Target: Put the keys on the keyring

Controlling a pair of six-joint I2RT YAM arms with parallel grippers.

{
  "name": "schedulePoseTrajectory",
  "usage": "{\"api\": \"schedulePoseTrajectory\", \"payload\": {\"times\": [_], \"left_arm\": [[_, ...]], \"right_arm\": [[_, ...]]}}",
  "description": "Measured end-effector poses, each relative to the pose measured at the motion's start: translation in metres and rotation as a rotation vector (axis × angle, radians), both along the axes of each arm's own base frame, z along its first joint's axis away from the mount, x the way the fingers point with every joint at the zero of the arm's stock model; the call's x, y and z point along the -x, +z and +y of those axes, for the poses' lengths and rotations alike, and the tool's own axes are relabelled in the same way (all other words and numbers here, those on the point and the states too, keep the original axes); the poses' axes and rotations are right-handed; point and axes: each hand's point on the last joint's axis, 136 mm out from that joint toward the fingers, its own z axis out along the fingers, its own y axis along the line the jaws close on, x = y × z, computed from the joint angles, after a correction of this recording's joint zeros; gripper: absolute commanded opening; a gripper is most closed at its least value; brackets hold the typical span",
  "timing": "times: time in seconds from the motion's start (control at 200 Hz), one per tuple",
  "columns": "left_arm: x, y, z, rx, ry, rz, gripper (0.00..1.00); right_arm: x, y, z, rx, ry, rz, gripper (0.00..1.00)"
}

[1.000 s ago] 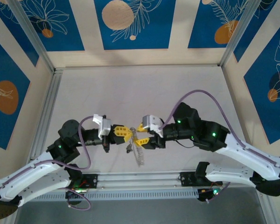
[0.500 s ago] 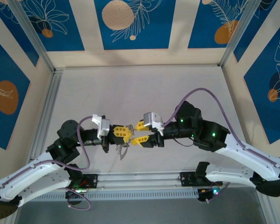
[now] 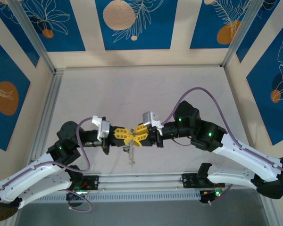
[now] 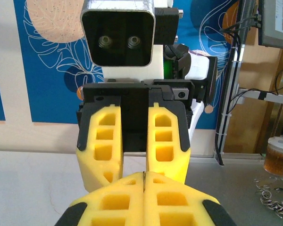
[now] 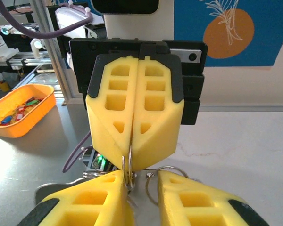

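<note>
Left gripper (image 3: pixel 128 136) and right gripper (image 3: pixel 138 134) now meet tip to tip above the surface (image 3: pixel 132 89); a second ago a clear gap lay between them. The left one is clamped on the keyring (image 5: pixel 130 162), the thin wire pinched at its fingertips. The right one has its fingers parted either side of those tips, with wire loops in the gap. The keys (image 3: pixel 130 154) hang in a small bunch just below the meeting point, nearer the middle than before. This looks like a regrasp, the right gripper placed to take the ring, though I cannot tell whether it touches the wire yet.
</note>
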Motion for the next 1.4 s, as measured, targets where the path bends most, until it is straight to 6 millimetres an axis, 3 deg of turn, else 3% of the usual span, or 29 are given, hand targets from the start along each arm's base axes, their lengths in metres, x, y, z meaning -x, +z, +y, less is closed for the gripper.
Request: {"api": "schedulePoseTrajectory", "payload": {"times": [0.095, 0.265, 0.39, 0.545, 0.71, 0.835, 1.075, 1.205, 1.396], "left_arm": [[-0.001, 0.001, -0.001, 0.003, 0.000, -0.003, 0.00], [-0.004, -0.002, -0.001, -0.008, 0.017, -0.004, 0.00], [-0.010, -0.011, -0.001, -0.076, 0.060, 0.003, 0.29], [-0.015, 0.000, 0.010, -0.157, 0.138, -0.033, 0.38], [-0.016, 0.012, 0.024, -0.251, 0.195, -0.071, 0.40], [-0.019, 0.019, 0.024, -0.327, 0.200, -0.084, 0.44], [-0.024, -0.014, 0.015, -0.496, 0.160, -0.029, 0.46], [-0.027, -0.027, 0.011, -0.546, 0.150, -0.005, 0.47], [-0.029, -0.029, 0.008, -0.558, 0.146, -0.009, 0.46]], "right_arm": [[0.002, 0.000, 0.000, -0.004, 0.012, 0.007, 0.00], [0.000, -0.002, -0.002, 0.003, -0.002, -0.005, 0.00], [-0.007, -0.012, -0.007, 0.066, -0.049, -0.023, 0.00], [-0.016, -0.012, -0.017, 0.132, -0.113, -0.067, 0.00], [-0.022, -0.006, -0.024, 0.202, -0.153, -0.107, 0.00], [-0.026, -0.012, -0.016, 0.270, -0.147, -0.125, 0.00], [-0.032, -0.042, -0.007, 0.391, -0.128, -0.107, 0.00], [-0.033, -0.042, -0.004, 0.396, -0.123, -0.112, 0.00], [-0.029, -0.038, -0.003, 0.388, -0.110, -0.125, 0.00]]}}
